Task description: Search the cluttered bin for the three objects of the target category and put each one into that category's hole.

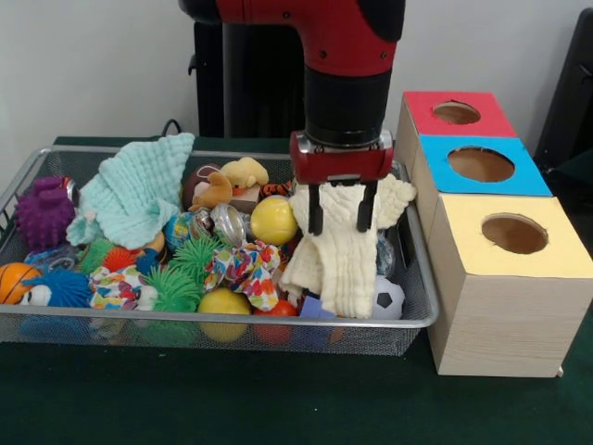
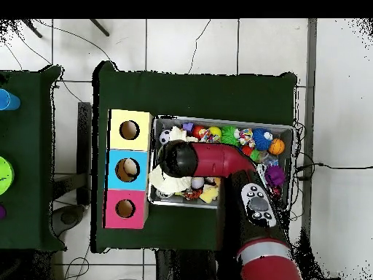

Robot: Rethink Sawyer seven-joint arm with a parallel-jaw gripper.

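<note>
The silver wire-mesh bin (image 1: 232,318) is full of toys; it also shows in the overhead view (image 2: 218,121). One knotted bundle of white fabric with coloured patches (image 1: 243,264) lies in the middle front of the bin. A second bundle (image 1: 116,289) lies front left. I see no third one. My gripper (image 1: 341,218) hangs over the bin's right part, shut on a cream cloth (image 1: 343,260) that droops down into the bin. The yellow-topped box's hole (image 1: 514,234) is right of the bin; it also shows in the overhead view (image 2: 130,130). In the overhead view the arm hides the gripper.
A mint cloth (image 1: 139,190) covers the bin's back left. Spiky balls, a purple one (image 1: 42,213) and green ones (image 1: 176,287), a yellow ball (image 1: 273,221) and a small football (image 1: 387,298) lie around. Blue-topped (image 1: 480,165) and red-topped (image 1: 456,113) boxes stand behind the yellow one.
</note>
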